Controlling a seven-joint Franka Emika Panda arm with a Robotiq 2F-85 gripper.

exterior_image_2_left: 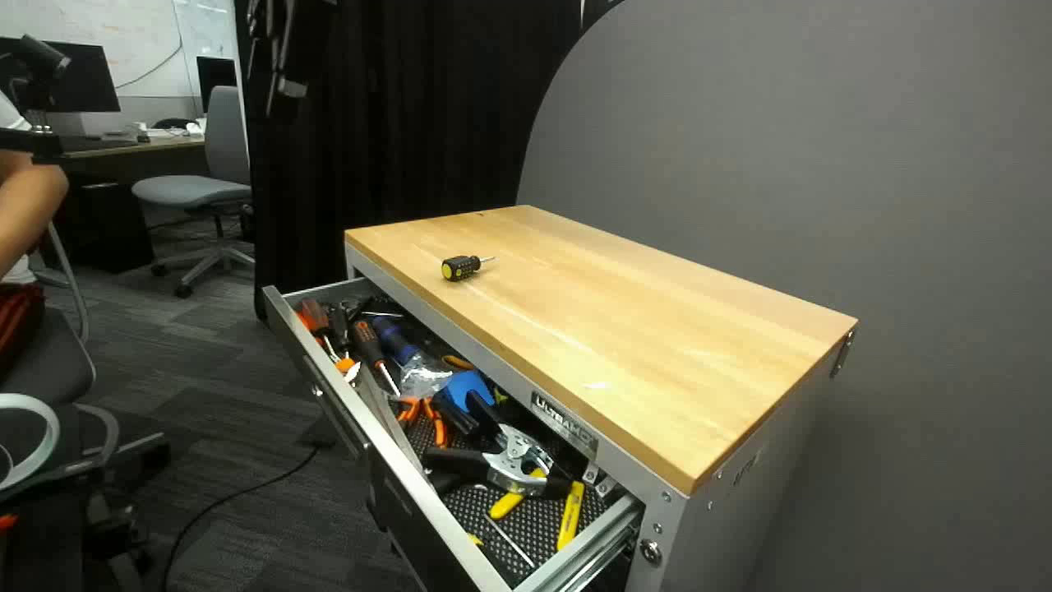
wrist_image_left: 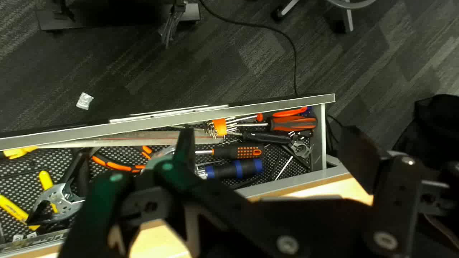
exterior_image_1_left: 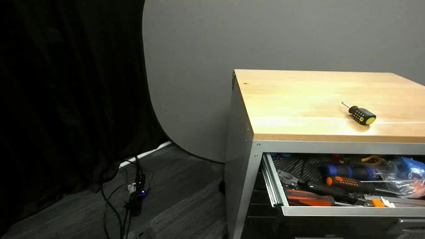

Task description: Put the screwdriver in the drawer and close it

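Beyond the gripper (wrist_image_left: 268,138), as the wrist view looks past its fingers (wrist_image_left: 185,147), the drawer (wrist_image_left: 251,109) stands pulled out from the cabinet (exterior_image_1_left: 239,156), with a black perforated liner (wrist_image_left: 53,157) on its floor. The gripper is released, its fingers spread well apart. Through the gap between them show several tools lying in the drawer: a red-and-black handle (wrist_image_left: 292,123) near the drawer's front, below it in that view a black-handled tool (wrist_image_left: 272,138) with a metal head, next an orange-dotted screwdriver (wrist_image_left: 240,151), and then a blue-banded handle (wrist_image_left: 233,169) nearest the cabinet. Metal keys (wrist_image_left: 211,129) in an orange holder (wrist_image_left: 219,127) also lie within the gap, near the finger on the left of the wrist view. Behind that same finger passes a flat metal strip (wrist_image_left: 143,137), laid along the drawer's front. Farther out on that finger's side are orange-and-black plier handles (wrist_image_left: 116,166), a spring clamp (wrist_image_left: 64,200) and a yellow handle (wrist_image_left: 13,208), while whatever sits directly behind the gripper's dark links is hidden. Clear plastic (exterior_image_2_left: 423,376) and a blue object (exterior_image_2_left: 468,386) rest in the same drawer, seen in both exterior views. Lower than the gripper and well apart from it, the stubby screwdriver (exterior_image_1_left: 362,115) lies on its side on the wooden worktop (exterior_image_1_left: 298,96), near the edge above the drawer; its handle is black with yellow dots, the handle's yellow end faces the drawer side, and its metal shank points away toward the back.
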